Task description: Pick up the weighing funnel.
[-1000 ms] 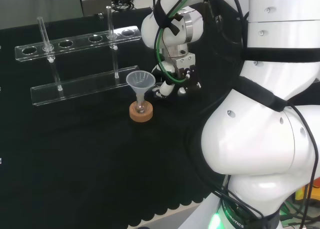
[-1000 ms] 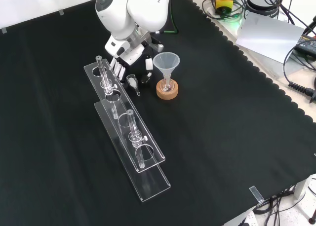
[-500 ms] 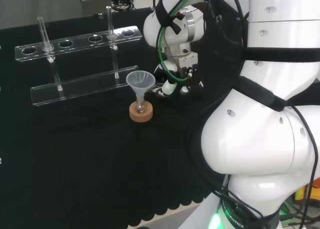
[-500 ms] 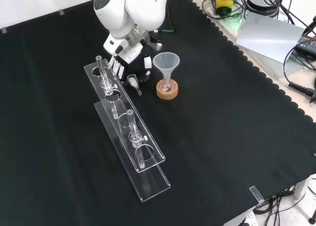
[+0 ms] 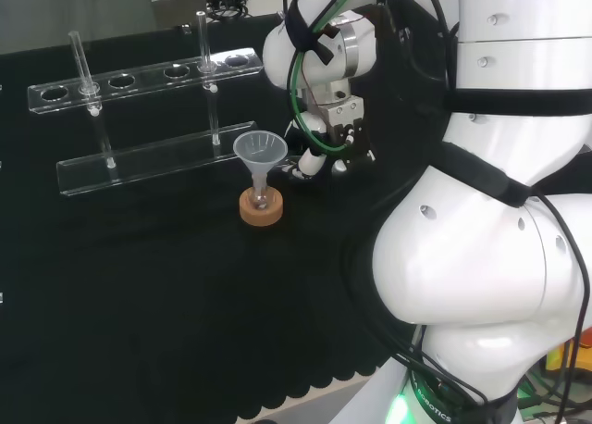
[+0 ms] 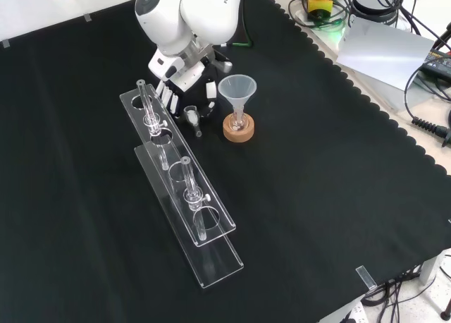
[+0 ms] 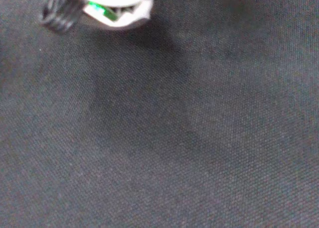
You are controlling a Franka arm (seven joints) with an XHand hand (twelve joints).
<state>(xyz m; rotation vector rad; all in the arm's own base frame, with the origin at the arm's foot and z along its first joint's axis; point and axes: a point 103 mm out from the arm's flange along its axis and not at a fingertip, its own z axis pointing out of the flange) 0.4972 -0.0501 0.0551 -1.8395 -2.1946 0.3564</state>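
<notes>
The weighing funnel [image 6: 192, 117], a small clear scoop with a short stem, lies on the black cloth between the rack and the big funnel. My hand [image 6: 184, 83] hangs right over it and points down. In the front view its fingers [image 6: 166, 96] stand to the left of the piece and the thumb [image 6: 210, 92] to the right, close beside it. The fingers are mostly closed and are curling in round it. In the head view the hand [image 5: 321, 161] is low on the cloth, right of the big funnel. A blurred white part of the hand [image 7: 112, 4] shows over bare cloth in the wrist view.
The big funnel [image 6: 237, 90] stands in a small flask on a cork ring [image 6: 239, 129], just right of the hand in the front view. A clear test tube rack [image 6: 184, 189] with upright tubes runs down from the hand's left. The arm's white links [image 5: 499, 211] fill the head view's right.
The hand has shifted slightly above the weighing funnel, and the piece has turned a little on the cloth. The big funnel and the rack have not moved.
</notes>
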